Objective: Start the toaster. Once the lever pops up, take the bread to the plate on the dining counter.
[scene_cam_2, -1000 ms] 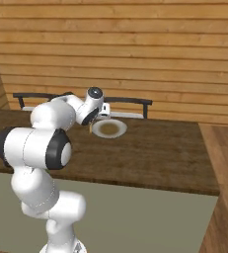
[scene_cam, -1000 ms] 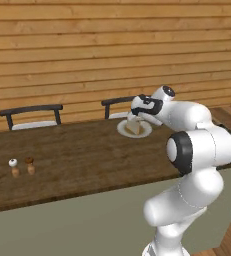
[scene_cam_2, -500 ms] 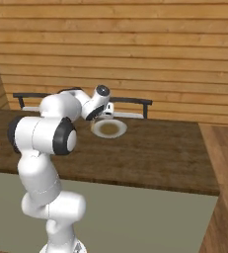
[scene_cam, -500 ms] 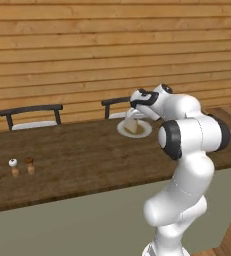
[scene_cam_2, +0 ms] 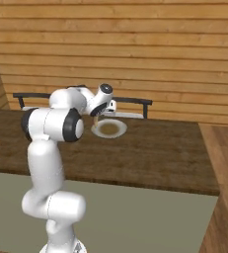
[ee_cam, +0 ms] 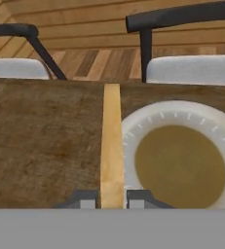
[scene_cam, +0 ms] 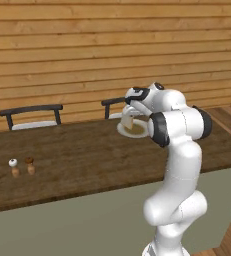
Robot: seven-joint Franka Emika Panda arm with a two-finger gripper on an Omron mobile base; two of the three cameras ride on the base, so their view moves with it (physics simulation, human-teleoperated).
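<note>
Gripper (ee_cam: 112, 197) is closed narrow on the bread (ee_cam: 111, 146), slice held edge-on between the two fingertips (ee_cam: 84, 198), standing upright in the hand view. Bread hangs over the dining counter (scene_cam: 77, 160) just at the plate's (ee_cam: 148, 131) near-left rim, not over the middle yet; in the left base view the bread (scene_cam: 127, 121) sits at the plate (scene_cam: 129, 131) edge, and the right base view shows the gripper (scene_cam_2: 99, 114) just beside the plate (scene_cam_2: 109, 129).

Step in hand, as I judge it: placing the bread. To do it well, shift sideways so the slice is above the brown centre of the plate, tilt the hand so the slice comes closer to flat, lower until it nearly touches, then open. Dropped upright from the rim, it may topple onto the counter.

Two chairs (ee_cam: 182, 44) behind the counter; salt and pepper shakers (scene_cam: 22, 166) well apart to the left.

No brands, labels or writing readable anywhere.
</note>
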